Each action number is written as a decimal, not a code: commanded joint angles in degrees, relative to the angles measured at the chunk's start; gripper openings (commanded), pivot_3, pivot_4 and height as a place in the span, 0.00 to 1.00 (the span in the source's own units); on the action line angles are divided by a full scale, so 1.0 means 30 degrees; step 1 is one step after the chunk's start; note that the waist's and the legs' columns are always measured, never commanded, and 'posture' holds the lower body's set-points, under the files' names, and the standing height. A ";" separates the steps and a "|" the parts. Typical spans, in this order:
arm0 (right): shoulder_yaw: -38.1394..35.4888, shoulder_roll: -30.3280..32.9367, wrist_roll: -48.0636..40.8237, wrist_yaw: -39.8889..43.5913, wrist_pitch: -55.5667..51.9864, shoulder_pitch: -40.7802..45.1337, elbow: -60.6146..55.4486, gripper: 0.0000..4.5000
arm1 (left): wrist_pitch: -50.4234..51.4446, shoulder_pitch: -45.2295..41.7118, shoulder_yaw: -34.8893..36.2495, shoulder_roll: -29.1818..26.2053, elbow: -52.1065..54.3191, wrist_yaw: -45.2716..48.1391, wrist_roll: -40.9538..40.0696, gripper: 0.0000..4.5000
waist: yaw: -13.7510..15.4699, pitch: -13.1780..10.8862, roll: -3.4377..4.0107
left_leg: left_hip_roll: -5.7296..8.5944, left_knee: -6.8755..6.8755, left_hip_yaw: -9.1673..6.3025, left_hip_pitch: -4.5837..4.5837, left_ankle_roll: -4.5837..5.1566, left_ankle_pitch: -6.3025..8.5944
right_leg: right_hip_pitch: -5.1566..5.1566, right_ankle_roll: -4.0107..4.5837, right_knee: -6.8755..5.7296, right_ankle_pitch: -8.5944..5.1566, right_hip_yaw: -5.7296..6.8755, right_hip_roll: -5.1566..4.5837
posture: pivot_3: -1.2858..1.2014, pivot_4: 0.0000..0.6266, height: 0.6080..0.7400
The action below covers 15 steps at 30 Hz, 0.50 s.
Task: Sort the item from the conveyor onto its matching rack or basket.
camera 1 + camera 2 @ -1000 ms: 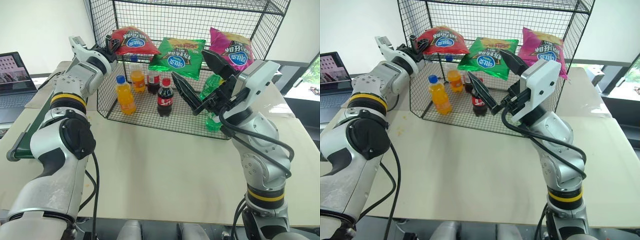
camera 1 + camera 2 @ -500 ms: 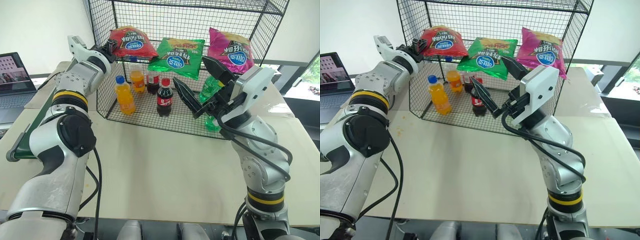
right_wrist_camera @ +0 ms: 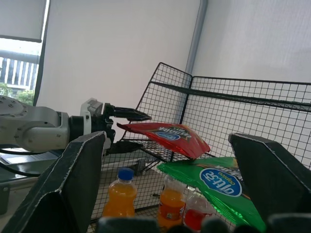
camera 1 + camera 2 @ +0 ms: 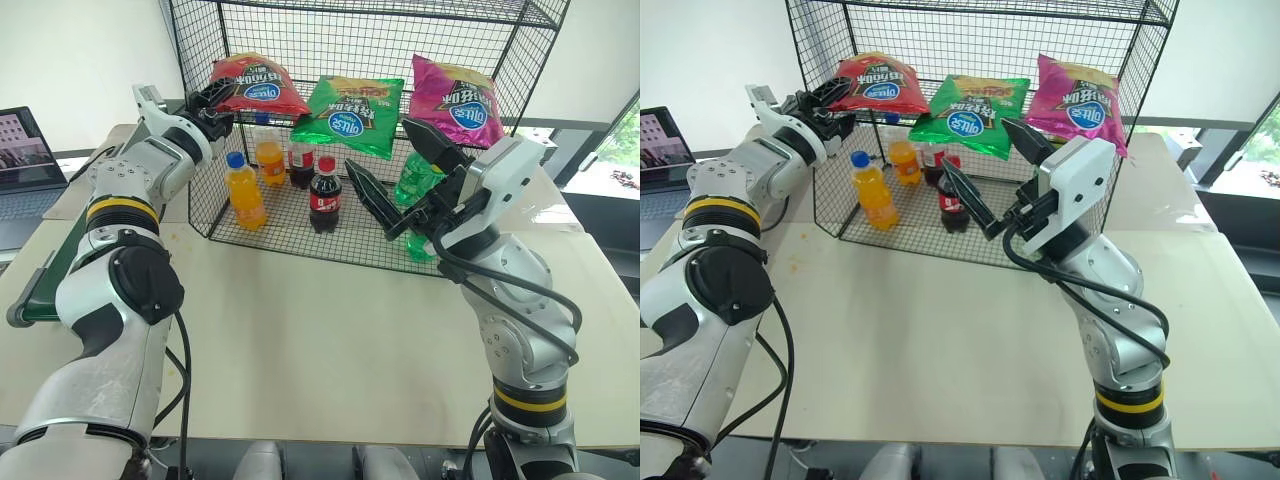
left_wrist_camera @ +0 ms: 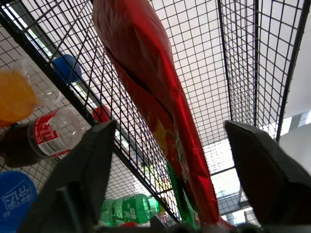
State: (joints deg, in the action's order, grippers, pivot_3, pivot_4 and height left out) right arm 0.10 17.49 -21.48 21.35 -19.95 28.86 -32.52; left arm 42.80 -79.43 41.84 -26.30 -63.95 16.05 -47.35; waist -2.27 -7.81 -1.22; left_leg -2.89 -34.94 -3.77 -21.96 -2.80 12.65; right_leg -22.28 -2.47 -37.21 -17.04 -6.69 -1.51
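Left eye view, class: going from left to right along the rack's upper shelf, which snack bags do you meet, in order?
Red snack bag → green snack bag → magenta snack bag.

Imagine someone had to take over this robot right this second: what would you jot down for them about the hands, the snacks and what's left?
Left gripper: jaws open around the left end of the red snack bag, no longer clamping it.
Right gripper: open, empty, raised in front of the black wire rack.
The red bag lies on the rack's upper shelf beside the green bag and the magenta bag; drink bottles stand below.
The conveyor runs along the table's left edge.
Done: bag placed and let go.
Left: probably just pulling the left arm clear of the rack.
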 commanded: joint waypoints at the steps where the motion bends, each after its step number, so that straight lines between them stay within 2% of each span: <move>1: -0.0031 -0.0058 -0.0067 0.0186 0.0547 0.0308 -0.0325 1.00 | 0.0949 0.0279 0.0350 0.0230 0.2261 -0.0546 -0.0847 0.98 | -0.0005 0.0001 0.0001 | 0.0000 0.0000 -0.0001 0.0002 0.0000 0.0000 | 0.0002 0.0000 -0.0001 0.0000 0.0000 -0.0001 | 0.52 0.24 1.00; 8: -0.0014 -0.0089 -0.0031 0.0216 0.0470 0.0120 -0.0413 1.00 | 0.3070 0.2219 0.0617 0.1324 0.7011 -0.2973 -0.2269 0.98 | -0.0019 0.0002 0.0003 | 0.0001 -0.0008 -0.0013 0.0009 -0.0002 -0.0001 | 0.0007 0.0002 -0.0017 0.0002 0.0002 -0.0007 | 0.52 0.24 1.00; 14: -0.0072 -0.0059 0.0002 0.0137 0.0366 -0.0075 -0.0585 1.00 | 0.3843 0.4496 0.0255 0.2583 1.1823 -0.3727 -0.3426 0.98 | 0.0043 0.0004 0.0003 | 0.0003 -0.0014 -0.0027 0.0010 -0.0038 -0.0022 | 0.0010 0.0003 -0.0042 0.0004 0.0005 -0.0016 | 0.52 0.24 1.00; 15: -0.0073 -0.0058 0.0006 0.0135 0.0369 -0.0080 -0.0586 1.00 | 0.3891 0.4603 0.0306 0.2720 1.2109 -0.3896 -0.3643 0.87 | 0.0070 0.0004 0.0003 | 0.0004 -0.0012 -0.0037 0.0005 -0.0076 -0.0044 | 0.0009 0.0003 -0.0044 0.0004 0.0013 -0.0016 | 0.52 0.24 1.00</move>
State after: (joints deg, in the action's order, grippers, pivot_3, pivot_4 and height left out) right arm 0.46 17.40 -21.47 22.19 -19.94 28.23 -32.06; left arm 54.02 -64.49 42.71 -18.09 -31.41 4.89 -55.77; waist -2.06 -7.79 -1.21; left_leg -2.87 -34.98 -3.88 -21.94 -3.05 12.51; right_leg -22.25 -2.46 -37.35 -17.02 -6.65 -1.57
